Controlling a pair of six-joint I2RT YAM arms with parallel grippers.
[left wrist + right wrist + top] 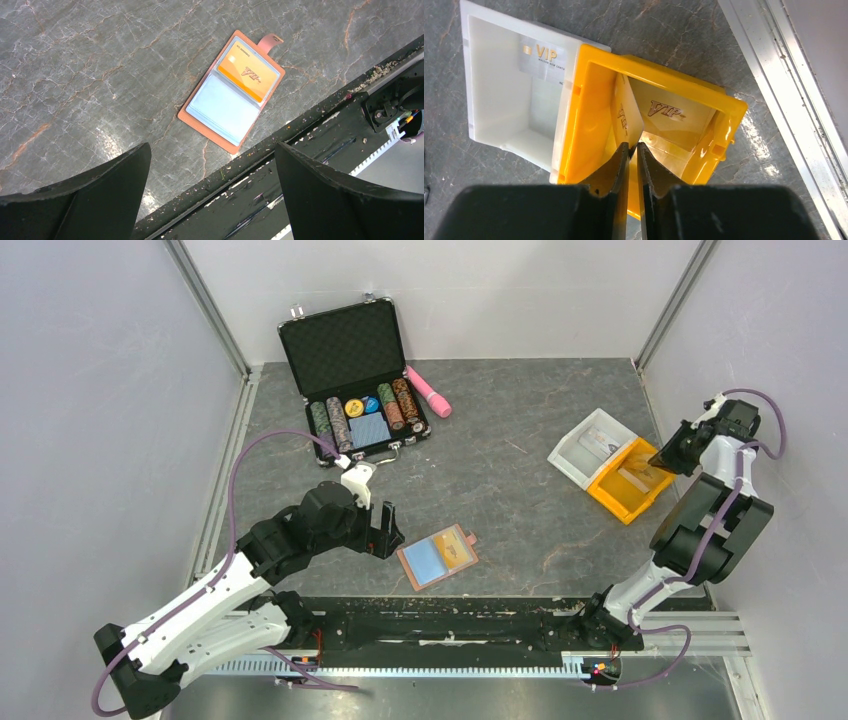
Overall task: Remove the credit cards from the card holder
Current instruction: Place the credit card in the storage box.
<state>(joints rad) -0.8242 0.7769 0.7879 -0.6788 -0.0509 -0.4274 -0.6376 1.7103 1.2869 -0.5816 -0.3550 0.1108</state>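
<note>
Our right fingers (614,172) pinch a gold card (626,117) upright inside the yellow bin (734,107) near the counter's right edge, where a second card (669,112) already rests; a silver card (544,57) sits in the white bin (489,90). Our left fingers (90,200) hang spread, holding nothing. By the near edge the card holder (222,107) lies open, one orange card (247,75) left inside.
</note>
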